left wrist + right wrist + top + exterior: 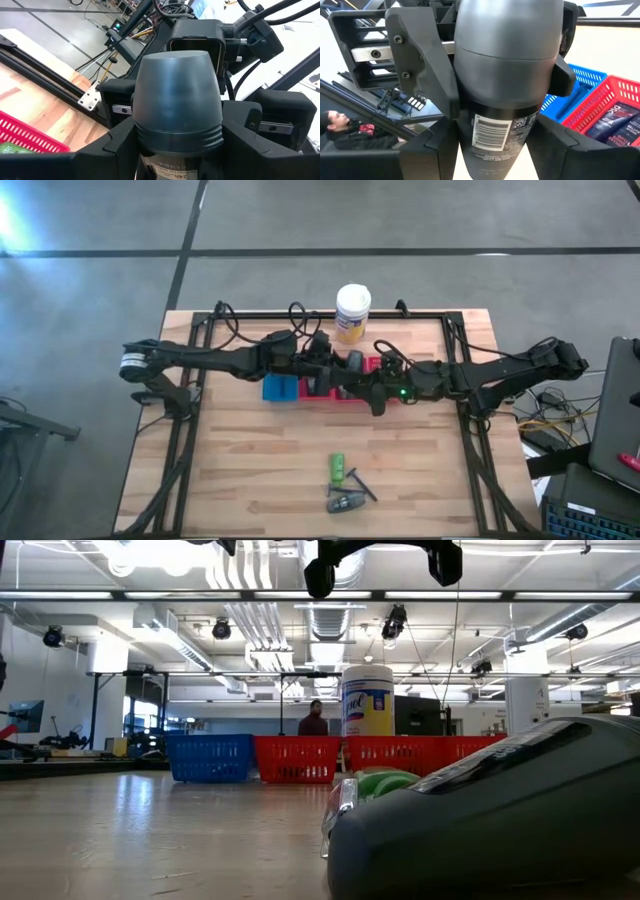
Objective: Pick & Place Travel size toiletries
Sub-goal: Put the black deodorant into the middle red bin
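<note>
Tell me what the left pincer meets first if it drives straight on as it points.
Most likely the right pincer: it faces the left pincer head-on, at the far end of the dark grey tube the left holds. Gap unclear.

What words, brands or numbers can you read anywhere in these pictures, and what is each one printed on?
"24h": on the label of the dark grey tube in the left gripper, rest cut off.
"DO...": white letters on a dark tube in the red basket, rest hidden.
Barcode digits on the grey tube, right wrist view: too small.
Brand on the yellow canister: too blurred.
</note>
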`<action>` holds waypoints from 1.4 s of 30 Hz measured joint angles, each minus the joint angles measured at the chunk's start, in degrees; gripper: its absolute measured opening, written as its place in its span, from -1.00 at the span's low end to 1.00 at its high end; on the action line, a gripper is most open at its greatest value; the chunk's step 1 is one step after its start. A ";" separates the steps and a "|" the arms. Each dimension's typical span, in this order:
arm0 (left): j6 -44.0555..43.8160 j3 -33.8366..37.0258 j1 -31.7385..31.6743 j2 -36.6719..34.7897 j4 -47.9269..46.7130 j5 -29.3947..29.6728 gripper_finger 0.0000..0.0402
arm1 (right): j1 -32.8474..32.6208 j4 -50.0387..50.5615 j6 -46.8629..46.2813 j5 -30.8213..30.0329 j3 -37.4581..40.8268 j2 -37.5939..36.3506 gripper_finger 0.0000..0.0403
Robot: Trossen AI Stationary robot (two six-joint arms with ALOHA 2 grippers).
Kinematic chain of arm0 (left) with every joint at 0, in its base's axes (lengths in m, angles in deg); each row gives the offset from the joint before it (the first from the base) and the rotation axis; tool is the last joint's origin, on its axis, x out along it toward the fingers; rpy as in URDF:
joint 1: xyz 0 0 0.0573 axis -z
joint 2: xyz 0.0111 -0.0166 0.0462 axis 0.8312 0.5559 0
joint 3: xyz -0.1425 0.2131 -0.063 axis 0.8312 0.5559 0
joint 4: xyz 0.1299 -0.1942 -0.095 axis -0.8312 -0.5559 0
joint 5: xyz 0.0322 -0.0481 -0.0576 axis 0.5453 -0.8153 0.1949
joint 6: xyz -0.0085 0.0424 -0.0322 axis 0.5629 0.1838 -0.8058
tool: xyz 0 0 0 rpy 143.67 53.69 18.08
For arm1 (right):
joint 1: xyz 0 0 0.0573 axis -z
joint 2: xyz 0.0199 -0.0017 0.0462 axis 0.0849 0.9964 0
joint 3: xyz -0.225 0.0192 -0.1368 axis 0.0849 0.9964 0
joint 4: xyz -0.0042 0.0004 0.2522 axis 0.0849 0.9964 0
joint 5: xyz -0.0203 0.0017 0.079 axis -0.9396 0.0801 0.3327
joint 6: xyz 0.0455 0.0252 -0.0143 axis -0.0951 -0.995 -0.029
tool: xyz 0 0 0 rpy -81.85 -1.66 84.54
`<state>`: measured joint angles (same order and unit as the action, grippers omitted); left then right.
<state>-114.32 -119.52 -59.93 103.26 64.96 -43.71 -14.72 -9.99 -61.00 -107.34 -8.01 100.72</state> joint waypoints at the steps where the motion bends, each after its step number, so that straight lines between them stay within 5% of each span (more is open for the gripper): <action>1: 0.21 0.00 -0.01 0.01 -0.02 -0.01 0.07 | 0.00 0.03 0.09 -0.04 0.00 0.00 -0.09; 14: 2.14 0.00 0.02 -0.42 -3.23 -2.07 0.43 | 0.04 1.10 0.43 -0.37 0.04 0.05 -0.09; 23: 8.21 0.00 -0.32 -8.72 -20.42 -2.14 0.44 | 0.27 6.60 -2.47 -0.61 0.04 0.07 -0.09; 27: 10.89 0.01 -0.28 -14.38 -32.18 2.11 0.44 | 2.71 11.05 -8.40 0.28 0.04 -0.04 -0.09; 33: 11.20 2.79 -0.31 -21.98 -39.57 10.18 0.44 | 12.91 21.56 -13.59 9.50 0.72 3.13 -0.09; 42: 8.25 10.78 -0.28 -27.84 -39.71 13.46 0.45 | 22.11 21.56 -13.55 21.06 0.57 18.07 0.03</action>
<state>-106.07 -108.74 -60.21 75.42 25.25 -30.25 7.39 11.57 -74.55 -86.27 -7.44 118.78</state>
